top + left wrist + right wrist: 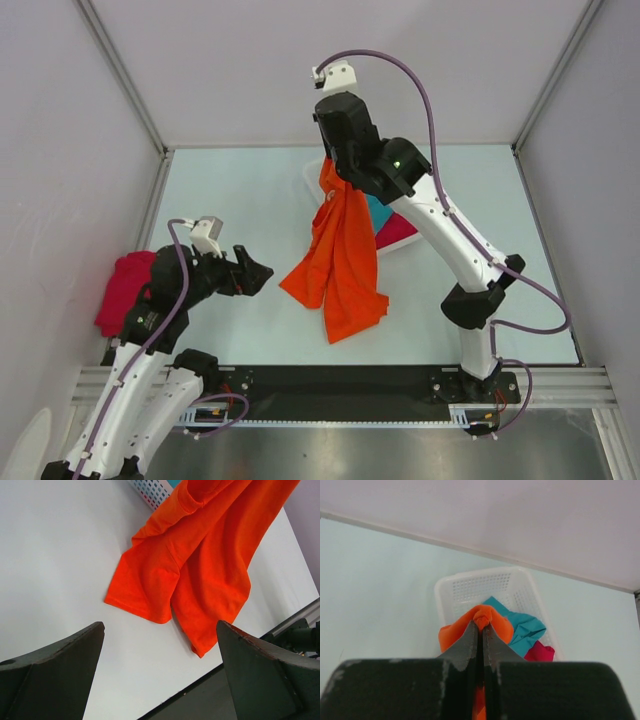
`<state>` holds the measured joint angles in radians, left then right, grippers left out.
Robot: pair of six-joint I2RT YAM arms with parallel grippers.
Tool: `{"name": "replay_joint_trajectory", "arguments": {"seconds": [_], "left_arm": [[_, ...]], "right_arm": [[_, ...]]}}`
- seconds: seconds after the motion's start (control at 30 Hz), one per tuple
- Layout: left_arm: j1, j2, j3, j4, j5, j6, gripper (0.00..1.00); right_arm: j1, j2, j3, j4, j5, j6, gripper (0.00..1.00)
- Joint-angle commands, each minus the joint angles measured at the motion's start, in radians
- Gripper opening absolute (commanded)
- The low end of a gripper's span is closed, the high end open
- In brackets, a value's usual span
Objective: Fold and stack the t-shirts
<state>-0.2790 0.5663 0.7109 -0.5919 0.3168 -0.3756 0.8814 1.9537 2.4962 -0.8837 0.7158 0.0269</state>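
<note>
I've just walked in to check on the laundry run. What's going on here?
The right gripper is shut on a bunched bit of the orange t-shirt, holding it up in front of the white lattice basket so that it hangs down to the table. The left gripper is open and empty, facing the shirt's lower end. A teal t-shirt and a crimson t-shirt are in the basket. Another crimson one lies bunched at the table's left edge.

In the top view's centre, the bright orange cloth t-shirt (340, 260) and right arm (450, 240) hide most of the white plastic lattice basket (309, 185); the left wrist view's upper edge crops both.
</note>
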Motion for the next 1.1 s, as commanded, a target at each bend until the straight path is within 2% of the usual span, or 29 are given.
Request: {"name": "replay_joint_trajectory", "arguments": {"seconds": [0.0, 0.2, 0.53, 0.63, 0.83, 1.07], "left_arm": [[0.006, 0.012, 0.041, 0.01, -0.004, -0.002, 1.0], [0.004, 0.024, 0.03, 0.021, -0.009, 0.006, 1.0], [0.004, 0.033, 0.016, 0.029, -0.015, 0.01, 1.0], [0.004, 0.038, 0.01, 0.033, -0.013, 0.009, 1.0], [0.004, 0.047, 0.004, 0.046, -0.012, 0.006, 1.0], [0.006, 0.044, -0.002, 0.047, -0.013, 0.004, 1.0]], "right_arm": [[0.01, -0.074, -0.109, 0.011, -0.042, 0.034, 0.0], [0.109, -0.245, -0.461, 0.052, -0.053, 0.145, 0.0], [0.231, -0.46, -0.816, 0.008, -0.076, 0.415, 0.0], [0.272, -0.49, -0.852, -0.032, -0.043, 0.47, 0.0], [0.35, -0.501, -0.809, -0.095, 0.023, 0.516, 0.0], [0.37, -0.48, -0.793, -0.107, 0.024, 0.528, 0.01]]}}
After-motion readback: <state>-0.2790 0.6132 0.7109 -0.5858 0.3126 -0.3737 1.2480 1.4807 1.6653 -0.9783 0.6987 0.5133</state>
